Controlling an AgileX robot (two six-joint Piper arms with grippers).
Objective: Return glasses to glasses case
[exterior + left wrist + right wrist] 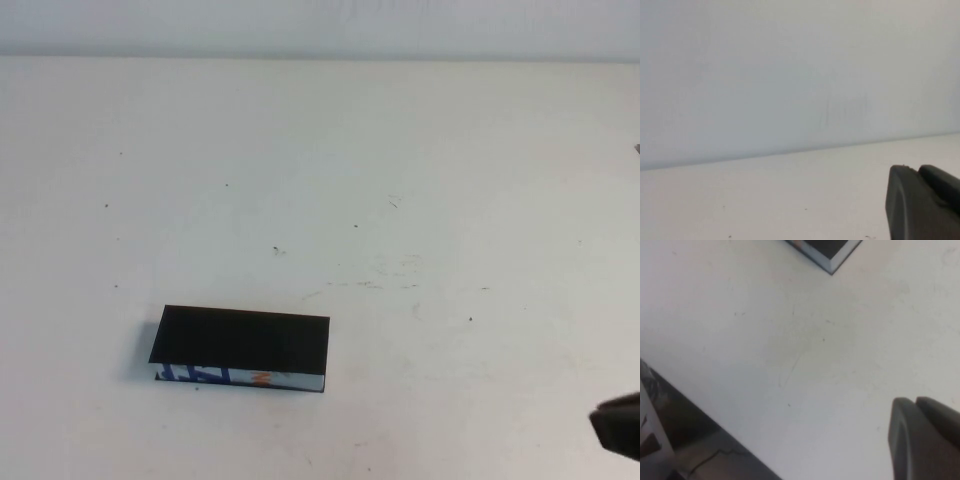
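The glasses case (240,342) is a flat black box with a blue-white patterned front side and an orange mark. It lies on the white table at the near left, and its black top faces up. A corner of the glasses case shows in the right wrist view (826,251). The glasses are out of view in every frame. My right gripper (620,430) is at the near right edge, far from the case, shut and empty (914,401). My left gripper (915,169) shows only in its wrist view, shut and empty above bare table, facing the back wall.
The white table (400,200) has only small scuffs and specks. Its near edge, with dark floor below (685,430), shows in the right wrist view. A pale wall (790,75) stands behind the table's far edge.
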